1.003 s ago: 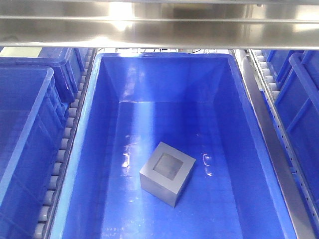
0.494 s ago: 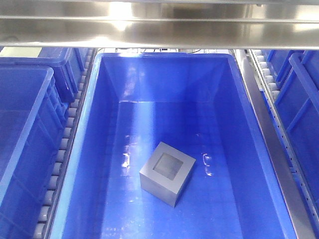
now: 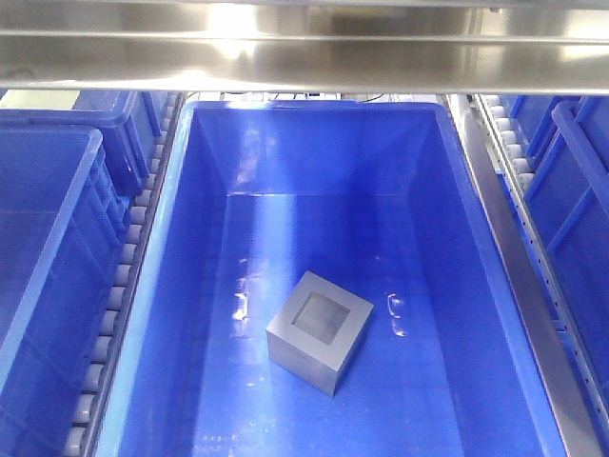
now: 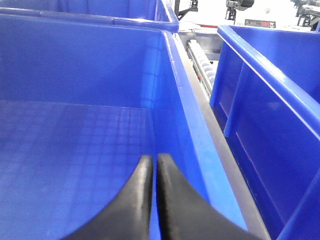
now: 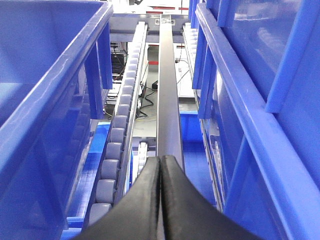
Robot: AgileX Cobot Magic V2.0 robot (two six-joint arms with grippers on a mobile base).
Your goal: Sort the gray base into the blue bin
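The gray base (image 3: 319, 330) rests on the floor of the blue bin (image 3: 314, 114) in the front view, turned at an angle with its square recess facing up. No arm shows in that view. My left gripper (image 4: 155, 159) is shut with nothing between its black fingers (image 4: 142, 200); it hangs over the floor of another blue bin (image 4: 172, 85) near that bin's right wall. My right gripper (image 5: 160, 159) is shut and empty above the metal rail (image 5: 167, 90) between two bins. The gray base is out of both wrist views.
Blue bins stand left (image 3: 48, 219) and right (image 3: 571, 190) of the middle one. Roller tracks (image 3: 124, 276) and a metal rail (image 3: 514, 257) run between them. A steel shelf beam (image 3: 304, 48) crosses overhead. In the right wrist view rollers (image 5: 117, 140) line the gap.
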